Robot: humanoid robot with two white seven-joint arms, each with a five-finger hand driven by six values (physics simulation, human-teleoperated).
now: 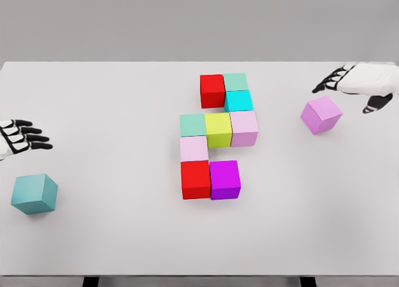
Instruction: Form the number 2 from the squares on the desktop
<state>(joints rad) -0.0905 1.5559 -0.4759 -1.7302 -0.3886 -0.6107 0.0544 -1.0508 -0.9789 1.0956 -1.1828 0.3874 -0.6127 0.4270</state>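
Squares sit in a cluster mid-worktop [112, 100], and the yellow-green cube [219, 130] at its centre serves as landmark for everything below. Up and right of it lie a red cube [212, 90], a pale green cube [235, 82] and a cyan cube [239, 101]; touching its left is a mint cube [192, 125], touching its right a light pink cube [244, 128]. Below-left come a pale pink cube [194, 148], a second red cube [195, 179] and a magenta cube [225, 179].

Two cubes lie loose: a violet cube [321, 115] well to the right of the landmark, and a teal cube [35, 194] far to its lower left.

The right hand [349, 81] hovers just above and beyond the violet cube, fingers spread and holding nothing. The left hand [22, 137] shows far left of the landmark, also spread and empty, above the teal cube.

Risks, as I judge them: the violet cube sits turned off-square (a skewed pinch could let it twist or slip). Carried in, it could nudge the light pink or cyan cube and break the tight rows. The bottom bar looks short, so a wrong slot would spoil the figure.

Count: eleven cubes in all, nine placed, two loose; two hands.
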